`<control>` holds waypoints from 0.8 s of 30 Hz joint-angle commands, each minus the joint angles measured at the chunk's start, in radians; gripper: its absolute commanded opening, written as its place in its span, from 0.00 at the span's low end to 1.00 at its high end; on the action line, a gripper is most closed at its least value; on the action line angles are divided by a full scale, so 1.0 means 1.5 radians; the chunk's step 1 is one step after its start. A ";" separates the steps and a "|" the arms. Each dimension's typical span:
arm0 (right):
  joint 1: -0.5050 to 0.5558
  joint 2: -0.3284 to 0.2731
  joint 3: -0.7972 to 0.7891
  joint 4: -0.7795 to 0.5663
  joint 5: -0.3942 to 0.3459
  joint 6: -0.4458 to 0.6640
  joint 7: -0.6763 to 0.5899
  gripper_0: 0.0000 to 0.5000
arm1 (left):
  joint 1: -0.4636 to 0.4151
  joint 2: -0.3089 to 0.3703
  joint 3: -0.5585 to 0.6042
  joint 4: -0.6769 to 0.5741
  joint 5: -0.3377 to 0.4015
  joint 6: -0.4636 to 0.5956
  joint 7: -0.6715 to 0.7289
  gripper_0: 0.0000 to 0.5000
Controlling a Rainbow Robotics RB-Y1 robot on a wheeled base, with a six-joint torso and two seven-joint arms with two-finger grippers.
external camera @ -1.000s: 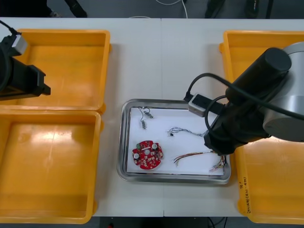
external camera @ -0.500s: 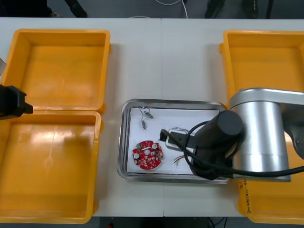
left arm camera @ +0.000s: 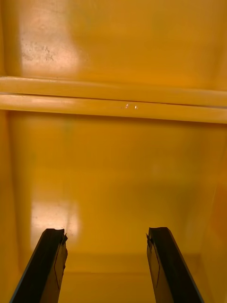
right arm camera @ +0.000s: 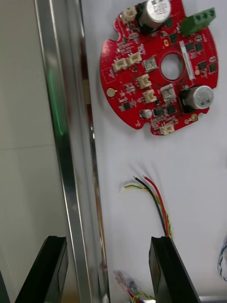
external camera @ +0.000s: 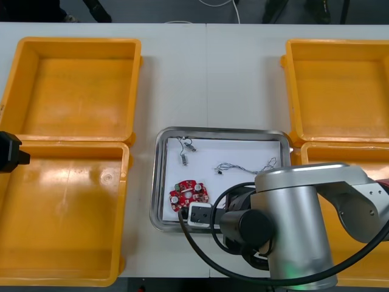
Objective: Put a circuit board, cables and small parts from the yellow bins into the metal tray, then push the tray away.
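The right hand is wide open and empty, its fingers straddling the near rim of the metal tray. The tray lies long side across the desk, between the yellow bins. Inside, the red circuit board lies flat. The red and yellow cable runs along the rim, loose ends toward the board. The left hand hangs open and empty over one bin.

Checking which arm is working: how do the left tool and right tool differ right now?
The right tool straddles the tray's rim, one finger outside over the table, one inside beside the red and yellow cable; the left tool hangs over a yellow bin. The right tool points almost straight down at the tray's near rim; the left tool points almost straight down into a bin. Both are open and hold nothing.
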 commanded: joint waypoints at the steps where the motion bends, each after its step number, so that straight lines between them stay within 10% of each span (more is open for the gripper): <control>1: -0.023 0.024 0.051 -0.018 0.039 -0.010 0.030 1.00 | 0.018 0.024 0.020 -0.027 0.008 0.004 -0.054 1.00; 24: 0.044 0.074 0.088 0.063 0.134 -0.025 0.030 1.00 | 0.018 0.022 0.019 -0.027 0.011 0.004 -0.054 1.00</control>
